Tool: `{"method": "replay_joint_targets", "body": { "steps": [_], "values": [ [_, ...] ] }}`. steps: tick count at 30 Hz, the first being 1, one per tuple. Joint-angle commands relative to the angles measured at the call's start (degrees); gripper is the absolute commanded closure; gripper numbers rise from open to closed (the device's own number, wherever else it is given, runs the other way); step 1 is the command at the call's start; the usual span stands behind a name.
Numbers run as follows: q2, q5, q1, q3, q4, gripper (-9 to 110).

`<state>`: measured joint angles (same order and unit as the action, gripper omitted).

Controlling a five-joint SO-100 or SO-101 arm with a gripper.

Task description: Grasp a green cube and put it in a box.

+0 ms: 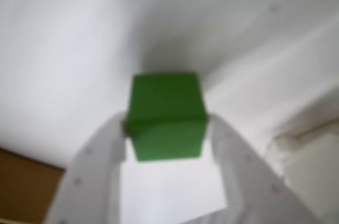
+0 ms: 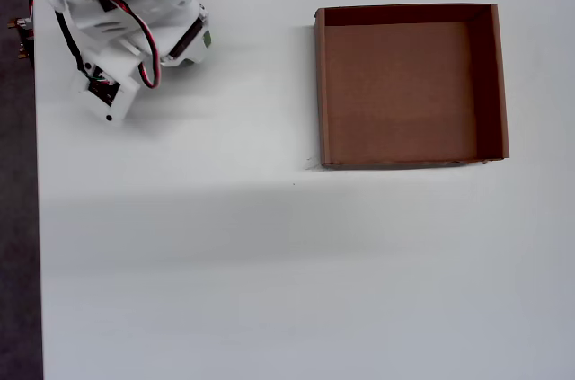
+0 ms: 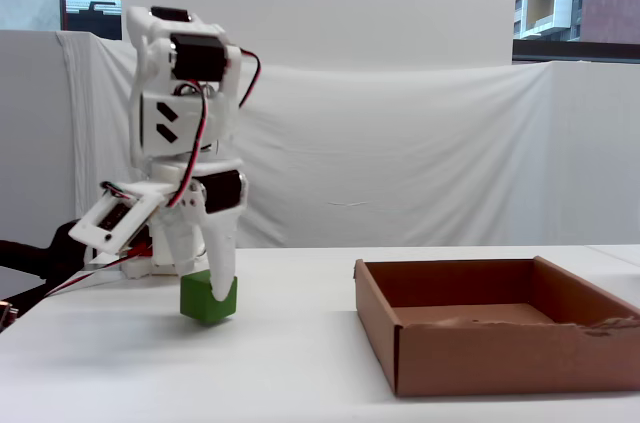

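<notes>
Hand [image 3: 212,293] downturned, clamping green cube [image 3: 208,298]

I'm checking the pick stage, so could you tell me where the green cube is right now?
The green cube sits between the gripper fingers at the left of the fixed view, well left of the box.

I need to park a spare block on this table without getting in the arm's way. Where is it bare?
In the overhead view the table is bare across its whole lower half and in the strip between the arm and the box. The box floor is empty too. It is crowded only at upper left, where the jaws hold the green cube.
</notes>
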<state>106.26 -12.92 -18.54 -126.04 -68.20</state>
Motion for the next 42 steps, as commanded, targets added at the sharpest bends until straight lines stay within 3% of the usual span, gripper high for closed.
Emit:
{"method": "replay_joint_targets", "body": {
  "steps": [1,27,31,42],
  "values": [
    [3.60,-0.97,-0.62,3.69,-1.23,89],
    [-2.72,-11.60,-10.02,34.89,-8.35,88],
    [-6.24,-11.60,-13.45,37.88,-8.70,88],
    [-29.00,-12.66,-24.61,65.74,-13.89,88]
  ]
}}
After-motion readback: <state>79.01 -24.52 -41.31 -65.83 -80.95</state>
